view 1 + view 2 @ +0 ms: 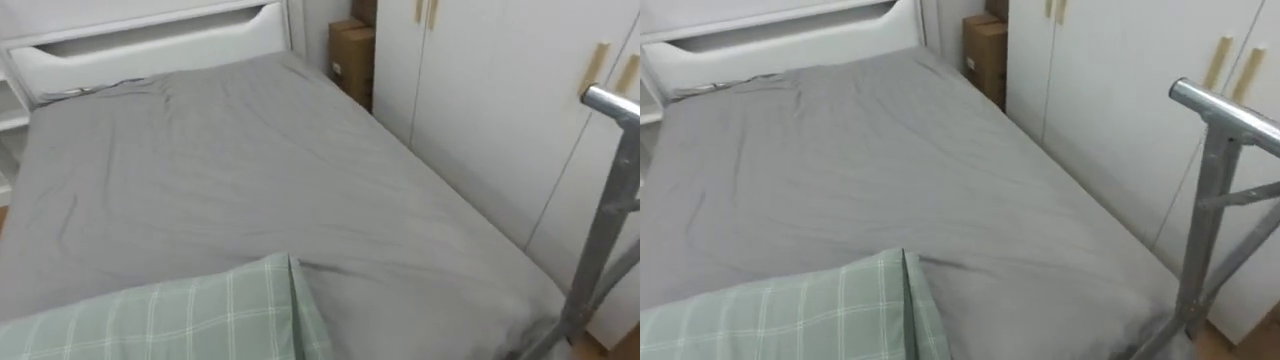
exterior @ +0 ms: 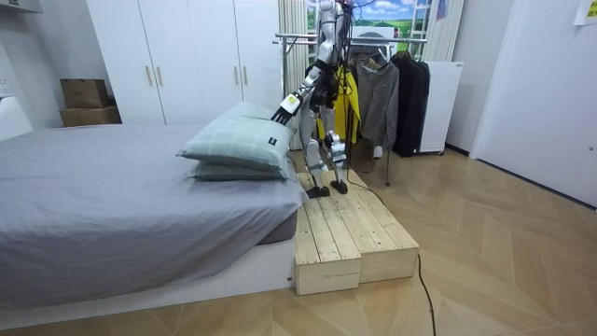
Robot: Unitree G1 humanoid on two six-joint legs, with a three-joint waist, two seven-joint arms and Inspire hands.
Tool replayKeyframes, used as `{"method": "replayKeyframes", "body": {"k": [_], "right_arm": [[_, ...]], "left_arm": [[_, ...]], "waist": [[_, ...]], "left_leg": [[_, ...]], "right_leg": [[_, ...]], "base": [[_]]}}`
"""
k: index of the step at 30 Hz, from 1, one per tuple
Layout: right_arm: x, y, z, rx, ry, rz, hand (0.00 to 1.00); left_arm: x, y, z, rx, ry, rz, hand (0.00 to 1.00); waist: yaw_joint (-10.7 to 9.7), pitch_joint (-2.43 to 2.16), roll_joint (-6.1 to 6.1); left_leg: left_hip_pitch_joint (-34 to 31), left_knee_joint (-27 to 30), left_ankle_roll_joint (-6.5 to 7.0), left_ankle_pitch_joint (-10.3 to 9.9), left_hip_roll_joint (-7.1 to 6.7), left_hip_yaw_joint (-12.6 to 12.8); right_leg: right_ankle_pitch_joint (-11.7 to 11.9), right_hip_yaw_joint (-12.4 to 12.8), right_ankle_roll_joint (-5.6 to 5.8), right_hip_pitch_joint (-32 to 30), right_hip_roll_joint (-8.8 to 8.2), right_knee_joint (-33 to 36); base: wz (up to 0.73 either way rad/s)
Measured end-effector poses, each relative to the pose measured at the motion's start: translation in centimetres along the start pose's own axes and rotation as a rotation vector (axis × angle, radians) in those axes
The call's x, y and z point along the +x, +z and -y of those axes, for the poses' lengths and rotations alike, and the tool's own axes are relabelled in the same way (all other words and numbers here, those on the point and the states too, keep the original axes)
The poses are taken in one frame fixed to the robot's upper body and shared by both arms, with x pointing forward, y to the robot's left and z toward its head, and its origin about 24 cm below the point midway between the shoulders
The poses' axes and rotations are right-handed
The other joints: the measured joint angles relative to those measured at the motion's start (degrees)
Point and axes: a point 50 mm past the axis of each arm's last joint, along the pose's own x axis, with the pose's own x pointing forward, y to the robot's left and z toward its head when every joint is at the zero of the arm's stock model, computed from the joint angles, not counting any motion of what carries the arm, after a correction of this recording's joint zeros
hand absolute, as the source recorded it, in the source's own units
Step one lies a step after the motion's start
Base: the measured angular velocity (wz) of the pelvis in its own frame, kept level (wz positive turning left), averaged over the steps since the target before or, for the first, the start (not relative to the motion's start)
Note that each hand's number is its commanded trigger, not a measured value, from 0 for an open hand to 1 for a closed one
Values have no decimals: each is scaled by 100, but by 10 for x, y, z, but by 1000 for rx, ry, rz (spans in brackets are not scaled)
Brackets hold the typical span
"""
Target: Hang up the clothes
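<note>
- Left hand point(image 2: 279, 116) low by pillow point(image 1: 180, 315) — fingers: can't tell.
- I'd scan bed point(image 1: 250, 170) for a garment, then pinch its collar — clear of rack point(image 1: 1212, 170).

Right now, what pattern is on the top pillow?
The pillow is pale green with white checks, clearest in the left eye view.

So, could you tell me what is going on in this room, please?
The humanoid robot stands on a pale wooden platform beside the grey-sheeted bed, close to a silver metal clothes rack that carries yellow, grey and black garments. One arm reaches toward the stacked green checked pillows on the bed.
</note>
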Motion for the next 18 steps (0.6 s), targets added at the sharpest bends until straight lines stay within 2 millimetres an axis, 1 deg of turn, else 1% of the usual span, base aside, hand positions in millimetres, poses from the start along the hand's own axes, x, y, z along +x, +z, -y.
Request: {"method": "replayKeyframes", "body": {"k": [1, 2, 3, 4, 5, 6, 7, 8, 9, 10, 11, 13, 14, 16, 18], "right_arm": [[0, 4, -3, 34, 9, 10, 0], [0, 7, -4, 49, 14, 20, 0], [0, 6, -3, 56, 12, 18, 0], [0, 3, -2, 73, 4, 12, 0], [0, -1, -2, 90, -2, 4, 0], [-1, -5, -3, 93, -3, -4, 0], [-1, -5, -1, 103, -11, -4, 0], [0, -2, 1, 106, -16, 4, 0], [0, -1, 2, 117, -18, 8, 0], [0, -1, 1, 120, -10, 13, 0], [0, -2, 0, 122, 0, 8, 0], [-1, -5, -2, 121, 18, 0, 0], [-1, -5, -3, 120, 30, -4, 0], [-1, -9, -2, 114, 38, -16, 0], [-1, -10, -2, 115, 45, -19, 0]], "left_arm": [[1, 3, -2, -3, 4, 12, 0], [3, 6, -3, -2, 6, 17, 0], [4, 7, -3, -5, 6, 16, 0], [4, 4, -5, -13, 11, 10, 0], [4, 0, -9, -20, 19, -3, 0], [4, -1, -11, -29, 24, -7, 0], [3, -4, -12, -40, 23, -15, 0], [2, -8, -13, -50, 24, -28, 0], [1, -10, -13, -59, 27, -36, 0], [1, -12, -15, -73, 35, -49, 0], [1, -16, -17, -85, 43, -64, 0], [-1, -22, -19, -101, 55, -92, 0], [-2, -26, -20, -103, 58, -107, 0], [-3, -28, -17, -109, 54, -113, 0], [-3, -28, -16, -114, 51, -114, 0]], "waist": [[-16, -24, 98], [-87, -17, 104], [-98, -15, 101], [-87, -5, 65], [-180, 2, -79], [-197, 2, -172], [-65, -14, -174], [13, -21, -131], [-13, -32, -113], [-38, -40, -89], [-30, -47, -82], [-15, -51, -81], [-34, -52, -93], [-20, -52, -98], [-7, -46, -127]], "left_leg": [[-40, -147, -30, 22, 41, -129], [-10, -374, -47, 159, 38, -244], [45, -479, -63, 219, 31, -324], [183, -639, -113, 283, 6, -430], [297, -649, -142, 272, -79, -631], [344, -632, -168, 258, -157, -689], [438, -557, -218, 223, -166, -707], [489, -521, -250, 200, -135, -684], [501, -528, -256, 205, -139, -685], [512, -575, -261, 208, -137, -692], [531, -673, -278, 218, -149, -739], [631, -839, -298, 230, -181, -841], [700, -922, -299, 232, -214, -896], [822, -1031, -302, 235, -247, -979], [917, -1126, -302, 235, -276, -1051]], "right_leg": [[-317, 755, -14, -444, 225, -287], [-298, 1126, -20, -788, 351, -766], [-215, 1304, 25, -916, 371, -1038], [87, 1655, 147, -1043, 463, -1598], [411, 2076, 333, -1035, 442, -1765], [472, 2127, 375, -984, 459, -1780], [656, 2006, 246, -887, 427, -1780], [709, 1821, 199, -784, 415, -1831], [717, 1749, 216, -713, 430, -1880], [717, 1625, 189, -610, 441, -1952], [726, 1632, 171, -512, 468, -1971], [710, 1605, 190, -385, 527, -1982], [700, 1638, 204, -321, 523, -2001], [700, 1634, 205, -233, 516, -1980], [692, 1794, 217, -156, 515, -1973]], "base": [[51], [39], [57], [81], [95], [90], [47], [32], [41], [55], [52], [29], [22], [26], [27]]}}
